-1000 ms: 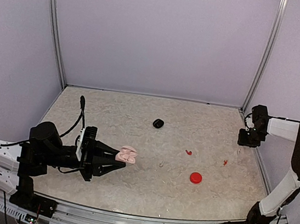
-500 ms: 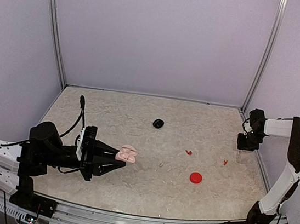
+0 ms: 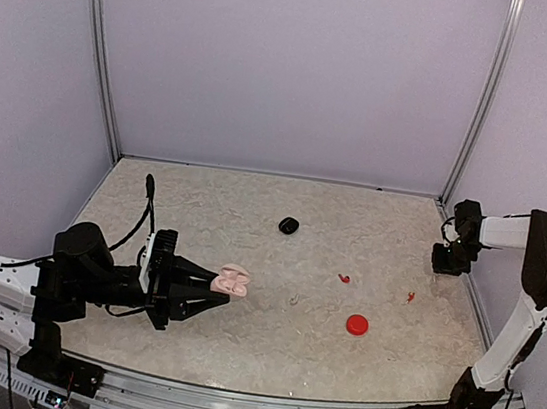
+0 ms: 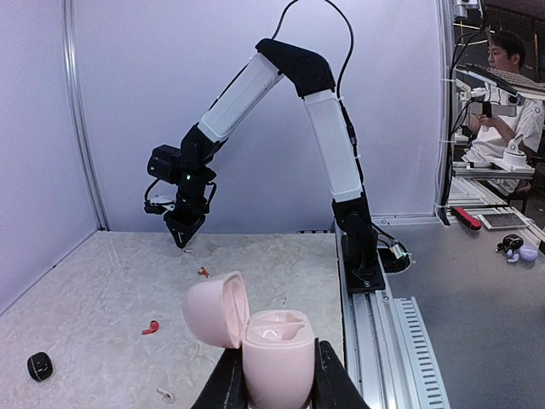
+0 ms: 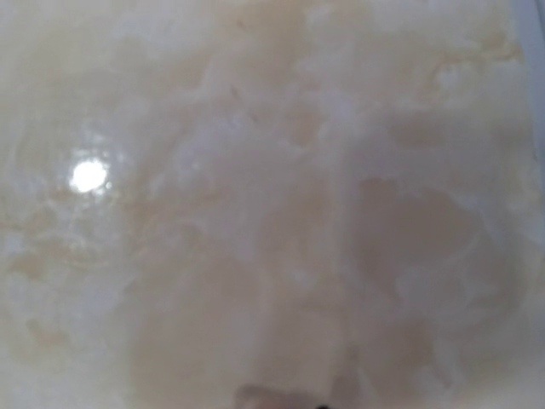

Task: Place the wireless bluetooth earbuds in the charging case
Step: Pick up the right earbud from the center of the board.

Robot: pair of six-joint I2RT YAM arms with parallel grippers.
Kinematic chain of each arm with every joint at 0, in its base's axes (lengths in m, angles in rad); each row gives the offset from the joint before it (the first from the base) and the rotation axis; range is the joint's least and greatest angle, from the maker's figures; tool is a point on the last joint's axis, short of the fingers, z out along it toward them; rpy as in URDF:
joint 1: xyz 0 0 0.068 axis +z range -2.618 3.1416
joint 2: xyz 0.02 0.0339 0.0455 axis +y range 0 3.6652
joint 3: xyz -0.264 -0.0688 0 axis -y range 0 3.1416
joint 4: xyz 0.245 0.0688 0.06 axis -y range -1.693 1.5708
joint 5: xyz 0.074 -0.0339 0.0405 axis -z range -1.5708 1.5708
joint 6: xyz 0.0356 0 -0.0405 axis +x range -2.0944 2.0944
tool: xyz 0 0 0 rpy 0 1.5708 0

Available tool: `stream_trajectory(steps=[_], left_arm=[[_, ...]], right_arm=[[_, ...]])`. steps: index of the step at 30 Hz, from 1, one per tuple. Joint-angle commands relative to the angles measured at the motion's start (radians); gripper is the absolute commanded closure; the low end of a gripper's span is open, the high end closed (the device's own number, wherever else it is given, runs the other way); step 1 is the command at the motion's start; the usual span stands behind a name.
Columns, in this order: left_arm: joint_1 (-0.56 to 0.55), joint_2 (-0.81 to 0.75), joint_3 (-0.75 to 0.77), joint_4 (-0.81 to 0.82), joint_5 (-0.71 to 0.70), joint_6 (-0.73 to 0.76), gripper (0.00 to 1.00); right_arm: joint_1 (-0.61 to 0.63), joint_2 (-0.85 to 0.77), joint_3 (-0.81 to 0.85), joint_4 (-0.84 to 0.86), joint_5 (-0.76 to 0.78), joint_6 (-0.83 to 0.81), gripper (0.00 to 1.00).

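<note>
My left gripper is shut on a pink charging case, held up above the table's left part. In the left wrist view the case stands upright between both fingers with its lid swung open to the left. Loose earbuds lie on the table: a red one, another red one and a whitish one. My right gripper points down at the table by the far right wall. Its wrist view is a blur of tabletop with no fingers showing.
A small black case lies mid-table toward the back. A round red case sits front right. Metal posts and purple walls close off the table's back and sides. The rail with the arm bases runs along the near edge.
The right arm has folded in and its gripper has dropped a little toward the table near the right wall. The left gripper and the pink case have stayed still.
</note>
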Motion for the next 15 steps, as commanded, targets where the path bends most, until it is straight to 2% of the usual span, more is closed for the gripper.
stream_trajectory(steps=[1, 7, 15], left_arm=[[-0.007, -0.019, -0.006, 0.003, -0.006, 0.015, 0.90], [-0.010, -0.020, -0.008, 0.002, -0.009, 0.015, 0.90], [-0.012, -0.018, -0.012, 0.004, -0.015, 0.013, 0.90]], right_arm=[[-0.019, 0.034, 0.033, 0.012, -0.015, -0.005, 0.76], [-0.022, 0.048, 0.042, 0.013, -0.025, -0.007, 0.80], [-0.021, 0.041, 0.037, 0.013, -0.055, -0.003, 0.93]])
